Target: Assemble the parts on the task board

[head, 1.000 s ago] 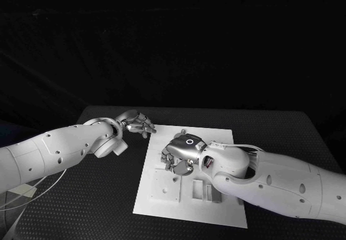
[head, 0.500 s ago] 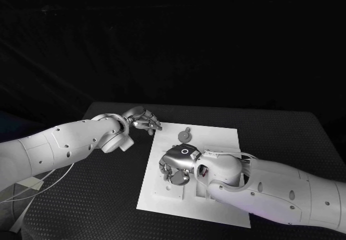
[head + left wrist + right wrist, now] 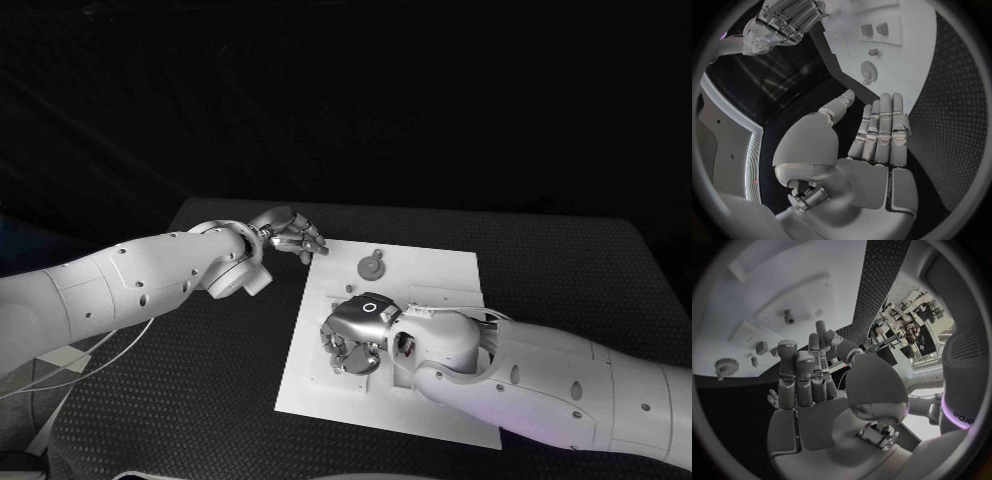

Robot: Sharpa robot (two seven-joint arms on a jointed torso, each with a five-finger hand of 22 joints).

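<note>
white board (image 3: 433,275) lies flat in the middle of the black tabletop (image 3: 577,260), with small grey parts on it. a round part with a little tab (image 3: 371,267) sits near the board's far edge, apart from both hands; from the left wrist it shows past the fingertips (image 3: 869,73), with a small peg (image 3: 874,52) and two small blocks (image 3: 874,29) farther on. the left hand (image 3: 293,236) hovers over the tabletop just off the board's far left corner, fingers straight and close together, thumb apart, holding nothing. the right hand (image 3: 355,335) is palm down over the middle of the board, fingers reaching toward the board's left side; from its wrist the fingers (image 3: 797,375) look bent and bare, nothing gripped.
</note>
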